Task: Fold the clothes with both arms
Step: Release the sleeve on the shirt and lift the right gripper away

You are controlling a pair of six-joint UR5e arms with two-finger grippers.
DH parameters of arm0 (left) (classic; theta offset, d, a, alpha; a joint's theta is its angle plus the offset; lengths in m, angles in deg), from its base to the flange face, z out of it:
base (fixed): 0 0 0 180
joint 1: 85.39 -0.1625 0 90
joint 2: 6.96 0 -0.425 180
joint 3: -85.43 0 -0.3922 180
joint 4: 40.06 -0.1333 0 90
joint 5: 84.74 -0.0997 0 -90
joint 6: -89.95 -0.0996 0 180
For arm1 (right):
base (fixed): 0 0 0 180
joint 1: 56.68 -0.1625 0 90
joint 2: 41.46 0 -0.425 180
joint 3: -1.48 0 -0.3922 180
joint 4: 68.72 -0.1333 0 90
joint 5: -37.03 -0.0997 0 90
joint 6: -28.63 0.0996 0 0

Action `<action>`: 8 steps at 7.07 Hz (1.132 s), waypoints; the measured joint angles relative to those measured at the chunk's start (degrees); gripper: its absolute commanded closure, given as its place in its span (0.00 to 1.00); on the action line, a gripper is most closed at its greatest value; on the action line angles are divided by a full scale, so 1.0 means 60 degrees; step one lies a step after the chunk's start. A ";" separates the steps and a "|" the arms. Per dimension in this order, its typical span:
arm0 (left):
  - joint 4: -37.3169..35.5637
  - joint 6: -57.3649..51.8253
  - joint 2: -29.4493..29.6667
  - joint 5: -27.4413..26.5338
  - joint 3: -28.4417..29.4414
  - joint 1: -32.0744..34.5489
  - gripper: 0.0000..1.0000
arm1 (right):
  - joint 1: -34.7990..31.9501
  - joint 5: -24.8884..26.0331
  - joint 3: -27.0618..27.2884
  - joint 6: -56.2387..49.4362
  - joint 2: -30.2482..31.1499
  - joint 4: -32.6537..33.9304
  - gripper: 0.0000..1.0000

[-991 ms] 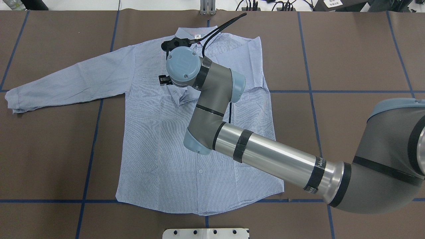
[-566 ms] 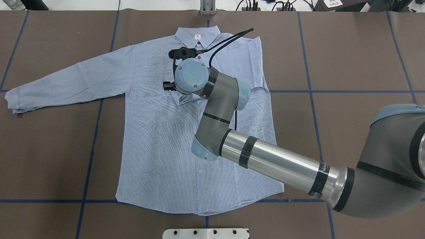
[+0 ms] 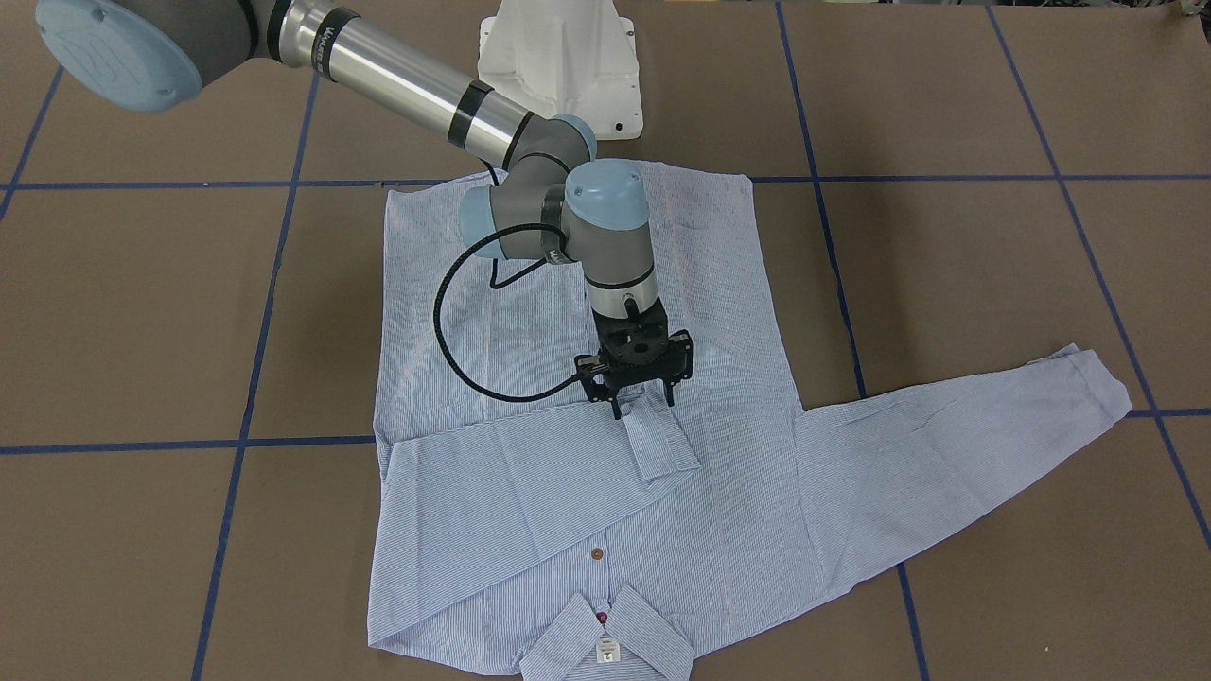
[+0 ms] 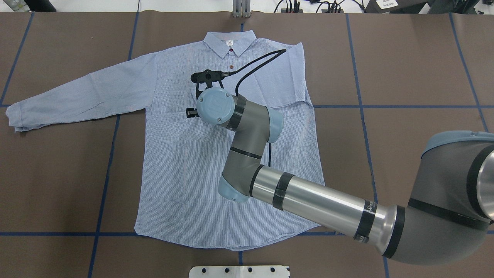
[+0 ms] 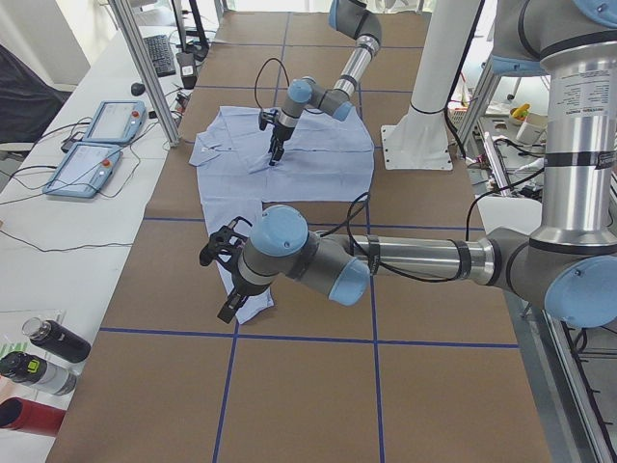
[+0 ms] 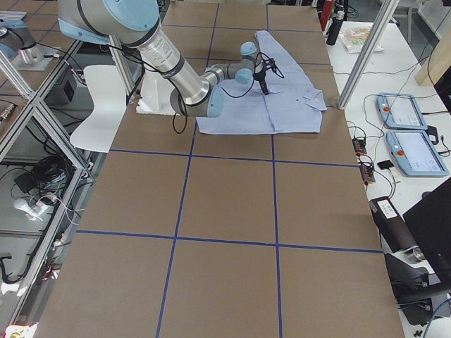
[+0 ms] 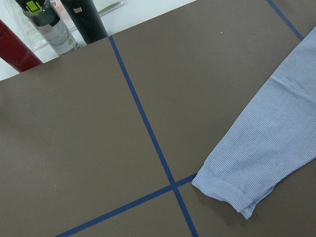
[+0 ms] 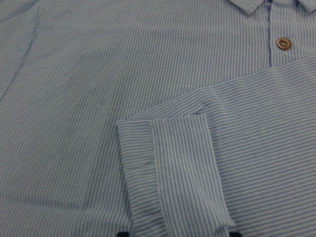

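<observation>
The light blue striped shirt [image 4: 181, 173] lies flat and face up, collar [image 4: 230, 40] at the far side. One sleeve is folded across the chest, and its cuff [image 3: 662, 443] lies on the front. My right gripper [image 3: 643, 405] is partly closed, down at that cuff's end. The right wrist view shows the cuff [image 8: 173, 173] flat between the two dark fingertips. The other sleeve [image 4: 77, 96] stretches out sideways. My left gripper [image 5: 221, 283] hovers by its cuff [image 7: 229, 192]; I cannot tell whether it is open or shut.
Brown table cover with a blue tape grid [image 4: 104, 181]. The white pedestal base [image 3: 558, 57] stands at the robot's side. Several bottles [image 7: 54, 24] stand at the table's left end. Teach pendants [image 5: 96, 145] lie on the side bench.
My right wrist has moved back towards the robot over the chest. It now covers the cuff in the overhead view, and its cable has swung with it. The shirt itself lies as before.
</observation>
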 measured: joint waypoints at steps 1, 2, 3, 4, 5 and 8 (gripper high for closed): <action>0.0001 -0.0007 0.0000 0.0000 0.0005 0.0000 0.00 | 0.0145 0.0258 -0.0162 0.0044 -0.0247 0.0008 0.26; 0.0001 -0.0010 -0.0003 0.0000 0.0010 0.0000 0.00 | 0.0255 0.0400 -0.0515 0.0140 -0.0739 0.0031 0.26; 0.0000 -0.0011 -0.0009 0.0000 0.0023 0.0000 0.00 | 0.0419 0.0589 -0.0990 0.0233 -0.1259 0.0047 0.26; 0.0000 -0.0012 -0.0013 0.0000 0.0034 0.0000 0.00 | 0.0630 0.0870 -0.1285 0.0278 -0.1574 0.0053 0.17; -0.0003 -0.0012 -0.0014 0.0000 0.0044 0.0000 0.00 | 0.0781 0.1053 -0.1413 0.0307 -0.1767 0.0055 0.01; 0.0069 0.0101 0.0105 0.0100 0.0483 -0.0008 0.00 | -0.0253 -0.0557 -0.0463 0.0155 -0.1989 0.2066 0.00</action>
